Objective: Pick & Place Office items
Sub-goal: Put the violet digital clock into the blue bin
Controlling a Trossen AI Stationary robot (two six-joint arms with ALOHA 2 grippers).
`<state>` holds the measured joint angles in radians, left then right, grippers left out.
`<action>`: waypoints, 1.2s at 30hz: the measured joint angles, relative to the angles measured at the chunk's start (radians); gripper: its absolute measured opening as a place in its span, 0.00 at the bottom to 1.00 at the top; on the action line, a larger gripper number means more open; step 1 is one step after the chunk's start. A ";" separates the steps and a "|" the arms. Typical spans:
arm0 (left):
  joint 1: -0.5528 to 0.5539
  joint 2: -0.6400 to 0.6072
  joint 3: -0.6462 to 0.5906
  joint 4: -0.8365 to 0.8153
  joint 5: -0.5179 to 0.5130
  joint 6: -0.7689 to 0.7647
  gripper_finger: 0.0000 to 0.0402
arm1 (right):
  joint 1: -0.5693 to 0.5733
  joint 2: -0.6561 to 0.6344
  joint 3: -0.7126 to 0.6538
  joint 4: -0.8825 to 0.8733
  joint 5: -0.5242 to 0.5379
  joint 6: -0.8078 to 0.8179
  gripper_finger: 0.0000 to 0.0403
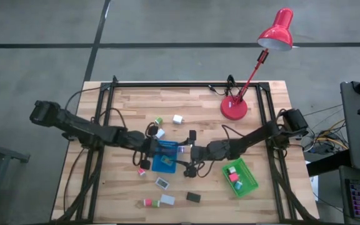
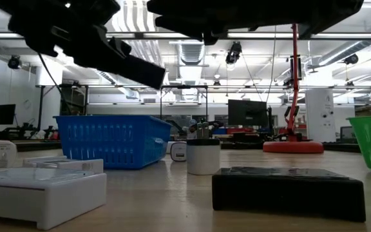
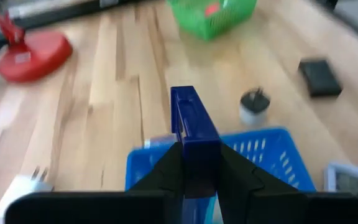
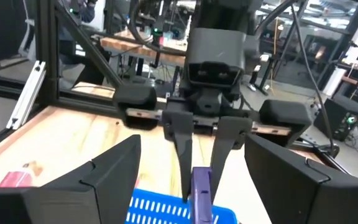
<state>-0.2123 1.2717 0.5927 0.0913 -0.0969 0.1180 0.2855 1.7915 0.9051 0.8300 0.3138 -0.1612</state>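
While the left pincer (image 3: 196,163) clamps a navy block (image 3: 192,130) upright between its fingers, it hangs directly over the blue tray (image 1: 165,164) near the middle of the counter (image 1: 130,106). Right pincer (image 4: 188,186) faces it from just beside the tray, fingers spread apart with nothing between them; the navy block stands just ahead of them. Green tray (image 1: 247,181) sits toward the counter's right side with red, white and light-blue pieces in it. Other small items lie loose on the wood: a black block (image 1: 193,197), a white box (image 1: 167,200), a white cube (image 1: 178,119). Red lamp (image 1: 234,107) stands at the far right of the counter.
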 joint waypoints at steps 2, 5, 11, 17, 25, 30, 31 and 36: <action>0.000 0.011 0.057 -0.106 -0.024 -0.005 0.15 | 0.000 -0.009 0.000 -0.026 0.000 0.002 0.70; 0.000 0.028 0.125 -0.231 -0.032 -0.003 0.15 | 0.000 -0.025 0.000 -0.067 0.000 0.005 0.70; 0.000 0.086 0.227 -0.439 -0.034 -0.011 0.15 | 0.000 -0.074 -0.004 -0.169 0.001 0.027 0.68; 0.001 0.177 0.288 -0.558 -0.012 -0.020 0.15 | 0.000 -0.103 -0.010 -0.225 0.001 0.039 0.68; 0.001 0.303 0.372 -0.663 -0.004 -0.018 0.15 | 0.000 -0.121 -0.015 -0.252 0.001 0.051 0.69; 0.001 0.347 0.409 -0.712 0.011 -0.010 0.15 | 0.005 -0.122 -0.022 -0.255 0.001 0.051 0.68; 0.001 0.353 0.412 -0.714 0.012 -0.010 0.15 | 0.005 -0.122 -0.023 -0.253 0.001 0.054 0.68; 0.001 0.370 0.410 -0.726 0.024 -0.010 0.15 | 0.005 -0.122 -0.027 -0.255 0.001 0.060 0.67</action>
<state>-0.2115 1.6413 1.0027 -0.6346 -0.0727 0.1078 0.2905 1.6699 0.8783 0.5749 0.3149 -0.1011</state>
